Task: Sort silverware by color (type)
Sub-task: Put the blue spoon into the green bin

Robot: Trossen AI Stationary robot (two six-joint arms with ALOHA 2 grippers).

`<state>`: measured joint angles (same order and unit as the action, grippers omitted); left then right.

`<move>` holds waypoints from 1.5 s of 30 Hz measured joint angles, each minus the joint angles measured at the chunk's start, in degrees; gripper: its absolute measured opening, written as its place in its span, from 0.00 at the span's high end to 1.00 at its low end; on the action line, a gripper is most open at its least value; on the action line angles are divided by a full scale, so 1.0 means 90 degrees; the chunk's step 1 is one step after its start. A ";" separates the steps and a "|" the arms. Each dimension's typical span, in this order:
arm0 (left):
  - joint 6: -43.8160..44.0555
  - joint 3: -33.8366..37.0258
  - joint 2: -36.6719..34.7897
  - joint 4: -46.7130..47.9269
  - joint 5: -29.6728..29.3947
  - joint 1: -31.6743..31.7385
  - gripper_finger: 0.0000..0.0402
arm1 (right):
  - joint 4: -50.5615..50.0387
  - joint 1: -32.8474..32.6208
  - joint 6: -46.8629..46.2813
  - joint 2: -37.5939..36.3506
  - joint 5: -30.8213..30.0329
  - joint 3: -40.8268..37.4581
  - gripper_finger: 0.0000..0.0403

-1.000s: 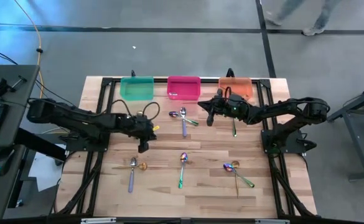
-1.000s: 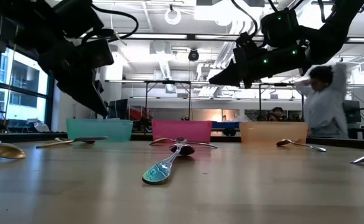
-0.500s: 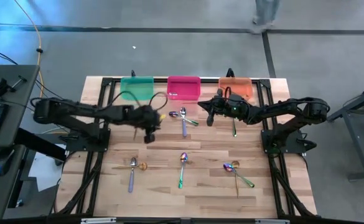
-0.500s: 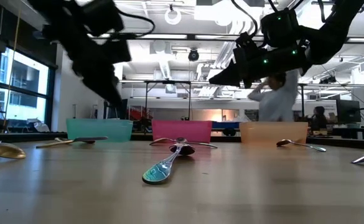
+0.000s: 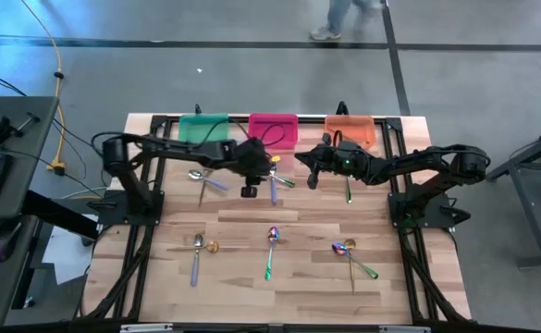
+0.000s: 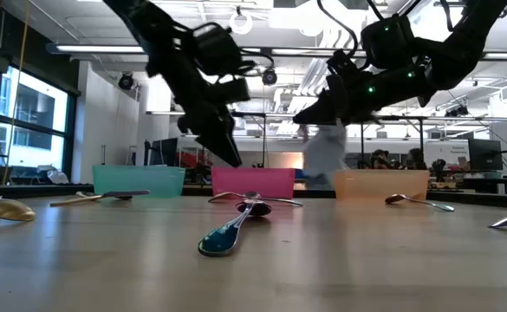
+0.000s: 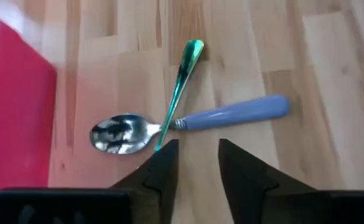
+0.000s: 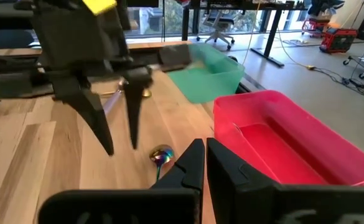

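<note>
A lavender-handled spoon (image 7: 225, 115) lies on the table in front of the pink bin (image 5: 273, 129). A green-handled spoon (image 7: 180, 81) lies crossed over it. My left gripper (image 7: 195, 165) hovers open just above this pair (image 5: 275, 180), pointing steeply down and touching nothing. It shows clear of the table in the low view (image 6: 233, 156). My right gripper (image 5: 311, 176) is shut and held in the air close to the right of the same pair. More spoons lie at the left (image 5: 202, 181), along the near half (image 5: 270, 250) and at the right (image 5: 348, 191).
The teal bin (image 5: 202, 129), pink bin and orange bin (image 5: 350, 129) stand in a row at the far edge. Spoon pairs lie near left (image 5: 198, 252) and near right (image 5: 350, 254). Bare wood lies between the spoon groups. A person walks past beyond the table.
My left gripper has swung from the table's left half toward the right and a little toward the far edge, ending over the crossed spoons by the pink bin. Two spoons that the arm had covered at the left now show. My right arm has kept still.
</note>
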<state>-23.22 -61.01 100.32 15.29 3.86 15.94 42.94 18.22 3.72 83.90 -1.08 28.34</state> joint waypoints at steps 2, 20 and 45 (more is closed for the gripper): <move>-0.0236 -0.0209 0.0304 0.0042 -0.0018 0.0059 0.68 | -0.0004 0.0000 0.0023 0.0000 0.0000 -0.0001 1.00; -0.1071 -0.0608 0.1121 0.0534 -0.0843 0.0197 0.74 | -0.0030 0.0000 0.0042 0.0000 0.0000 0.0000 1.00; -0.0429 -0.0751 0.0502 0.1859 -0.1121 0.0403 0.99 | -0.0038 0.0001 0.0040 0.0000 0.0000 0.0000 1.00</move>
<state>-27.08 -67.77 104.84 32.02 -6.23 19.57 42.60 18.22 4.08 83.90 -1.08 28.34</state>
